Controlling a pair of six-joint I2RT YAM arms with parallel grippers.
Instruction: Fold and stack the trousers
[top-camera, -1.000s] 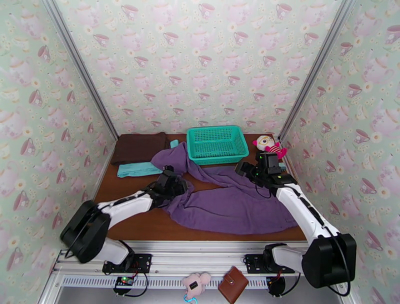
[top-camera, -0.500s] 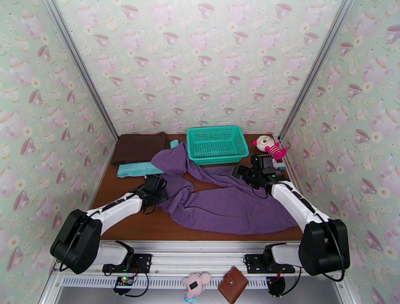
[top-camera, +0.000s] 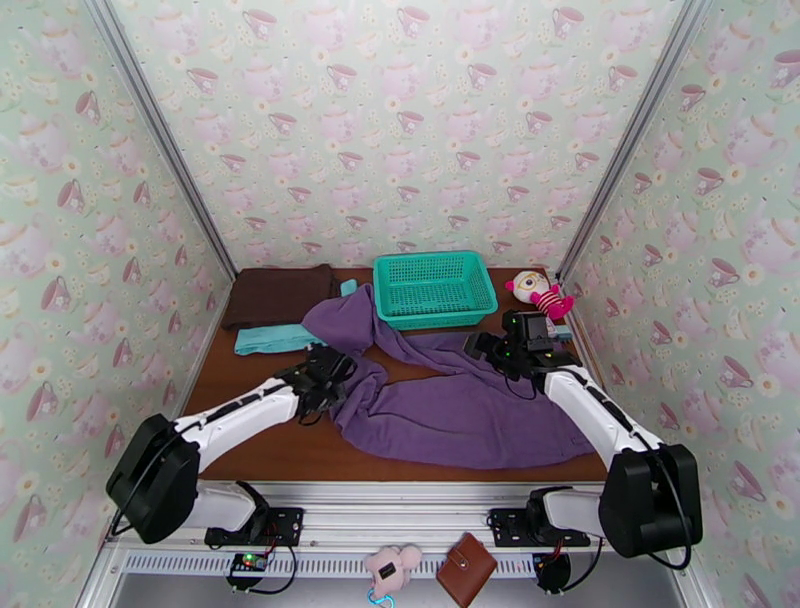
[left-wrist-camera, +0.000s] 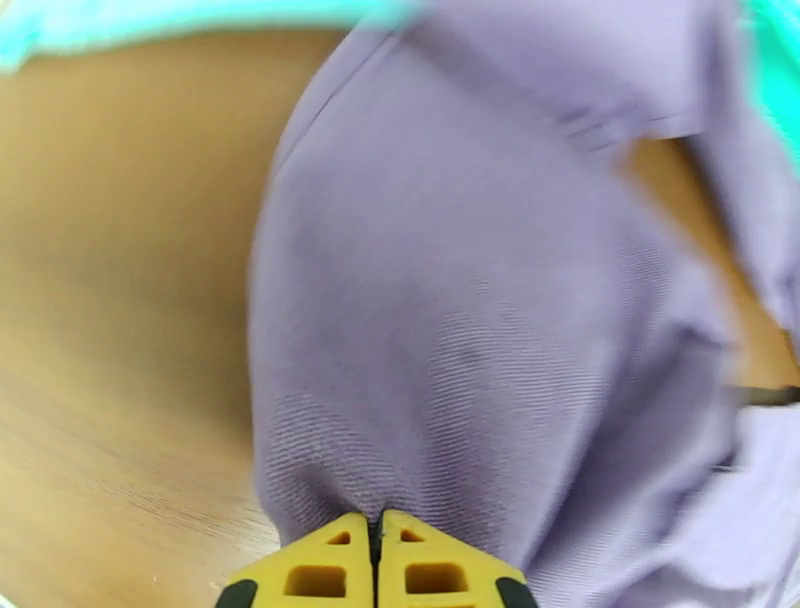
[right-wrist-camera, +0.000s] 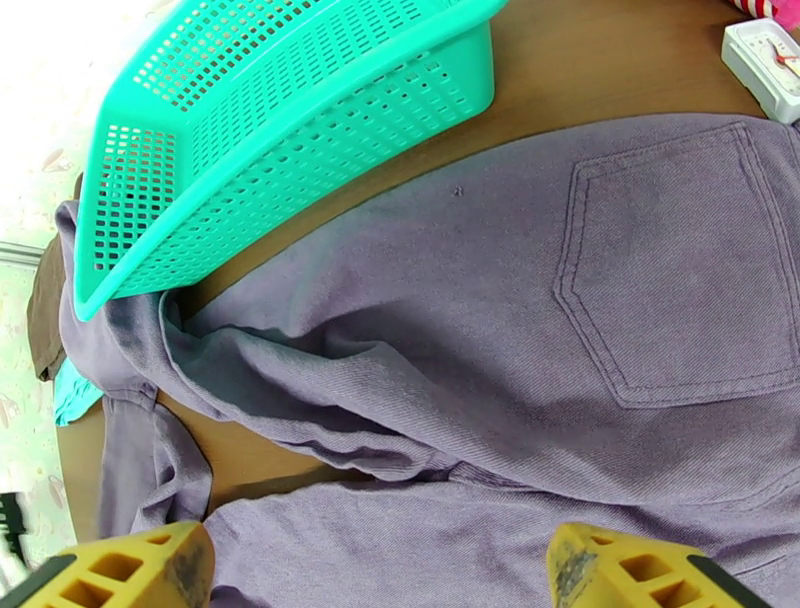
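While the trousers (top-camera: 460, 415) lie outside the teal basket (top-camera: 440, 318), left fingers (left-wrist-camera: 315, 572) clench their fabric and right fingers (right-wrist-camera: 130, 570) stand apart.

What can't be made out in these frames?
- Left wrist view: how many layers of the trousers the shut left gripper pinches. The bottom edge cuts off its fingers, and the far cloth is blurred.
- Top view: the right end of the teal garment, covered by a trouser leg.
- Right wrist view: what the white object is. The top right corner cuts it off.
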